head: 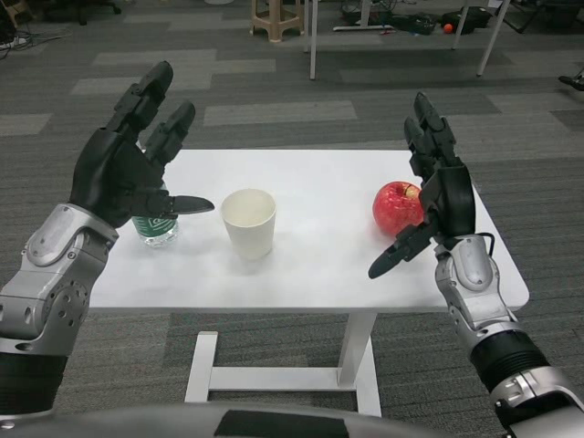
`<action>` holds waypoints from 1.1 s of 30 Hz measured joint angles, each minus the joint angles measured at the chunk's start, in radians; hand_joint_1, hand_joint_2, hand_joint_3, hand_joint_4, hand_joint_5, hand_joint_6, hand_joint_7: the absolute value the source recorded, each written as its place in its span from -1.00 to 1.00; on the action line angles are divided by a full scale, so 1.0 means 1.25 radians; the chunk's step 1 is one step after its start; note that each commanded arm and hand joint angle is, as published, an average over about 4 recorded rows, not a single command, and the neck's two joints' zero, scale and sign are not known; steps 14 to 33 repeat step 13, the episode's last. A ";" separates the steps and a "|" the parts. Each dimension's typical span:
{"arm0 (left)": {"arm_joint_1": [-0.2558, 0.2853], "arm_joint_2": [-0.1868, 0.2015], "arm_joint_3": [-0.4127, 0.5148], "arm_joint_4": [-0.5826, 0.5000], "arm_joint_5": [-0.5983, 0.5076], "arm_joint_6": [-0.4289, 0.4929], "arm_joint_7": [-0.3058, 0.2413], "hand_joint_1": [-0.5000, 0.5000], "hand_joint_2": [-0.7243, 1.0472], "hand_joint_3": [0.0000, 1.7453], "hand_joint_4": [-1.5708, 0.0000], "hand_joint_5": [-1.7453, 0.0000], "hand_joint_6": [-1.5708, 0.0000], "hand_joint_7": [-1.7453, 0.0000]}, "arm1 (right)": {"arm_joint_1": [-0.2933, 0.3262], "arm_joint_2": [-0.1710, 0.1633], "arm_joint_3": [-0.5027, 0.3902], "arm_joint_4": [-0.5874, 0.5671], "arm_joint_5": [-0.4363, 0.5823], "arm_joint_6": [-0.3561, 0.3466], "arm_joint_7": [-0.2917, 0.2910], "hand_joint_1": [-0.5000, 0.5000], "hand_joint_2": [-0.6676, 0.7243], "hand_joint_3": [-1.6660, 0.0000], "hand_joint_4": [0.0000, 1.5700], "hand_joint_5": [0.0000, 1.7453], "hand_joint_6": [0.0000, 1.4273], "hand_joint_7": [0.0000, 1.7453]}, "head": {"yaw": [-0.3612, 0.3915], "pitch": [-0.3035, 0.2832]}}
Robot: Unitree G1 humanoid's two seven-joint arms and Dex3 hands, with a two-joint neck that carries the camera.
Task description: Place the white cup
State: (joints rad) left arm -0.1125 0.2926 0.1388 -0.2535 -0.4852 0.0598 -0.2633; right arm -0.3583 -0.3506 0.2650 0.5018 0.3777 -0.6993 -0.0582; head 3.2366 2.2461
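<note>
The white paper cup stands upright near the middle of the white table, with nothing touching it. My left hand hovers to the cup's left with its fingers spread and nothing in it, its thumb pointing toward the cup. My right hand is raised over the table's right side, fingers apart and empty, just right of a red apple.
A bottle with a green label stands at the table's left, mostly hidden behind my left hand. Grey carpet surrounds the table. Table legs and a stool stand far behind.
</note>
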 measured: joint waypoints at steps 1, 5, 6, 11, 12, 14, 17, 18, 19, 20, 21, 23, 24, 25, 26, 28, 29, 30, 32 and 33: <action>0.000 0.000 0.000 0.000 0.000 0.000 0.000 -1.00 0.20 -0.90 1.00 1.00 1.00 1.00 | -0.001 0.000 0.000 0.001 0.000 0.000 0.000 -0.77 0.73 1.00 -1.00 -1.00 -1.00 -0.96 | 0.000 0.000; 0.000 0.000 0.000 0.000 0.003 0.001 0.000 -1.00 0.20 -0.90 1.00 1.00 1.00 1.00 | -0.008 0.000 0.000 0.003 0.000 0.000 0.000 -0.79 0.73 1.00 -1.00 -1.00 -1.00 -1.00 | 0.000 -0.001; 0.000 0.000 0.000 0.000 0.003 0.001 0.000 -1.00 0.20 -0.90 1.00 0.97 1.00 1.00 | -0.010 0.000 0.000 0.004 0.000 0.000 0.000 -0.79 0.73 1.00 -1.00 -1.00 -1.00 -0.98 | 0.000 -0.001; 0.000 -0.002 0.000 0.000 0.011 0.001 0.000 -1.00 0.20 -0.90 1.00 0.97 1.00 1.00 | -0.013 0.000 0.000 0.004 0.000 0.000 0.000 -0.75 0.73 1.00 -1.00 -1.00 -1.00 -1.00 | -0.001 0.001; 0.000 -0.003 0.000 0.000 0.013 0.001 0.000 -1.00 0.20 -0.90 1.00 0.97 1.00 1.00 | -0.013 0.000 0.000 0.005 0.000 0.000 0.000 -0.75 0.73 1.00 -1.00 -1.00 -1.00 -0.98 | -0.001 0.002; 0.000 -0.003 0.000 0.000 0.014 0.001 0.000 -1.00 0.20 -0.90 1.00 1.00 1.00 1.00 | -0.013 0.000 0.000 0.005 0.000 0.000 0.000 -0.75 0.73 1.00 -1.00 -1.00 -1.00 -0.97 | -0.001 0.002; 0.000 -0.003 0.000 0.000 0.014 0.001 0.000 -1.00 0.20 -0.90 1.00 1.00 1.00 1.00 | -0.013 0.000 0.000 0.005 0.000 0.000 0.000 -0.75 0.73 1.00 -1.00 -1.00 -1.00 -0.97 | -0.001 0.002; 0.000 -0.003 0.000 0.000 0.014 0.001 0.000 -1.00 0.20 -0.90 1.00 1.00 1.00 1.00 | -0.013 0.000 0.000 0.005 0.000 0.000 0.000 -0.75 0.73 1.00 -1.00 -1.00 -1.00 -0.97 | -0.001 0.002; 0.000 -0.003 0.000 0.000 0.014 0.001 0.000 -1.00 0.20 -0.90 1.00 1.00 1.00 1.00 | -0.013 0.000 0.000 0.005 0.000 0.000 0.000 -0.75 0.73 1.00 -1.00 -1.00 -1.00 -0.97 | -0.001 0.002; 0.000 -0.003 0.000 0.000 0.014 0.001 0.000 -1.00 0.20 -0.90 1.00 1.00 1.00 1.00 | -0.013 0.000 0.000 0.005 0.000 0.000 0.000 -0.75 0.73 1.00 -1.00 -1.00 -1.00 -0.97 | -0.001 0.002; 0.000 -0.003 0.000 0.000 0.014 0.001 0.000 -1.00 0.20 -0.90 1.00 1.00 1.00 1.00 | -0.013 0.000 0.000 0.005 0.000 0.000 0.000 -0.75 0.73 1.00 -1.00 -1.00 -1.00 -0.97 | -0.001 0.002; 0.000 -0.003 0.000 0.000 0.014 0.001 0.000 -1.00 0.20 -0.90 1.00 1.00 1.00 1.00 | -0.013 0.000 0.000 0.005 0.000 0.000 0.000 -0.75 0.73 1.00 -1.00 -1.00 -1.00 -0.97 | -0.001 0.002; 0.000 -0.003 0.000 0.000 0.014 0.001 0.000 -1.00 0.20 -0.90 1.00 1.00 1.00 1.00 | -0.013 0.000 0.000 0.005 0.000 0.000 0.000 -0.75 0.73 1.00 -1.00 -1.00 -1.00 -0.97 | -0.001 0.002; 0.000 -0.003 0.000 0.000 0.014 0.001 0.000 -1.00 0.20 -0.90 1.00 1.00 1.00 1.00 | -0.013 0.000 0.000 0.005 0.000 0.000 0.000 -0.75 0.73 1.00 -1.00 -1.00 -1.00 -0.97 | -0.001 0.002; 0.000 -0.003 0.000 0.000 0.014 0.001 0.000 -1.00 0.20 -0.90 1.00 1.00 1.00 1.00 | -0.013 0.000 0.000 0.005 0.000 0.000 0.000 -0.75 0.73 1.00 -1.00 -1.00 -1.00 -0.97 | -0.001 0.002; 0.000 -0.003 0.000 0.000 0.014 0.001 0.000 -1.00 0.20 -0.90 1.00 1.00 1.00 1.00 | -0.013 0.000 0.000 0.005 0.000 0.000 0.000 -0.75 0.73 1.00 -1.00 -1.00 -1.00 -0.97 | -0.001 0.002; 0.000 -0.003 0.000 0.000 0.014 0.001 0.000 -1.00 0.20 -0.90 1.00 1.00 1.00 1.00 | -0.013 0.000 0.000 0.005 0.000 0.000 0.000 -0.75 0.73 1.00 -1.00 -1.00 -1.00 -0.97 | -0.001 0.002; 0.000 -0.003 0.000 0.000 0.014 0.001 0.000 -1.00 0.20 -0.90 1.00 1.00 1.00 1.00 | -0.013 0.000 0.000 0.005 0.000 0.000 0.000 -0.75 0.73 1.00 -1.00 -1.00 -1.00 -0.97 | -0.001 0.002; 0.000 -0.003 0.000 0.000 0.014 0.001 0.000 -1.00 0.20 -0.90 1.00 1.00 1.00 1.00 | -0.013 0.000 0.000 0.005 0.000 0.000 0.000 -0.75 0.73 1.00 -1.00 -1.00 -1.00 -0.97 | -0.001 0.002; 0.000 -0.003 0.000 0.000 0.014 0.001 0.000 -1.00 0.20 -0.90 1.00 1.00 1.00 1.00 | -0.013 0.000 0.000 0.005 0.000 0.000 0.000 -0.75 0.73 1.00 -1.00 -1.00 -1.00 -0.97 | -0.001 0.002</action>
